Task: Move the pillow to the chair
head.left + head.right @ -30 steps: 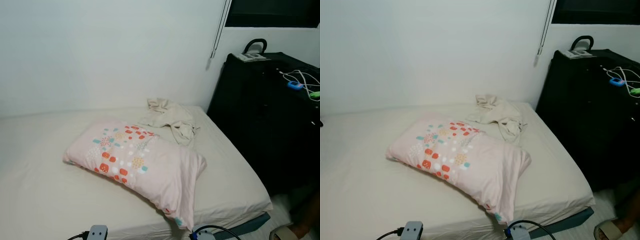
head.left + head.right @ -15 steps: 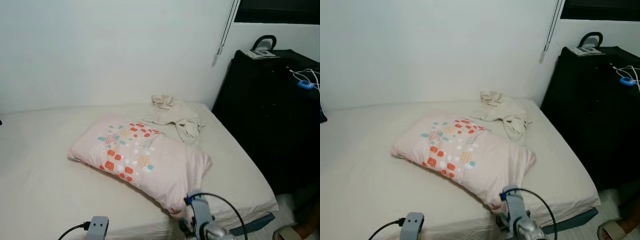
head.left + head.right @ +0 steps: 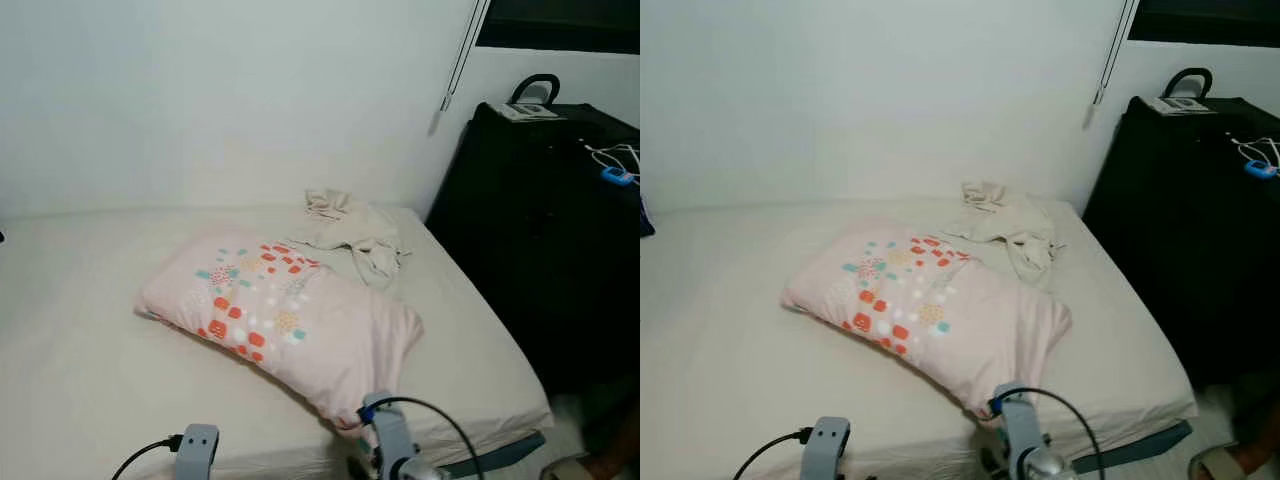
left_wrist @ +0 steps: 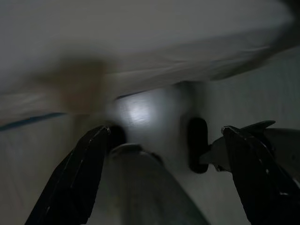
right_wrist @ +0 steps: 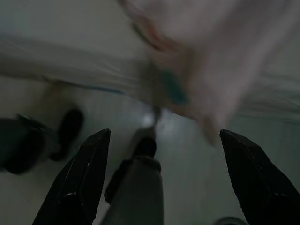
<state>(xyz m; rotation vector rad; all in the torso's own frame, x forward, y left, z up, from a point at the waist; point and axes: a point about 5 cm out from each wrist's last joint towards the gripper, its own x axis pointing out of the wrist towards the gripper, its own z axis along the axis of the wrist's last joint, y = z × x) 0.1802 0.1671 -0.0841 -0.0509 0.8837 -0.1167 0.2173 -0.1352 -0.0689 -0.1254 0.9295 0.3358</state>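
We face the cream-sheeted bed point(image 3: 90, 330), its pale pink pillow with red and teal squares point(image 3: 285, 325) lying diagonally toward the front right corner, our right gripper point(image 5: 161, 180) and left gripper point(image 4: 159, 178) spread wide, risking pinching loose pillowcase only.

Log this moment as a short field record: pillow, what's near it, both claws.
pillow: pink, patterned, lying flat on the bed, one corner at the near edge
nearby: crumpled beige cloth behind the pillow; black cabinet to the right of the bed
right claw: open, below the pillow's near corner
left claw: open, low by the bed edge
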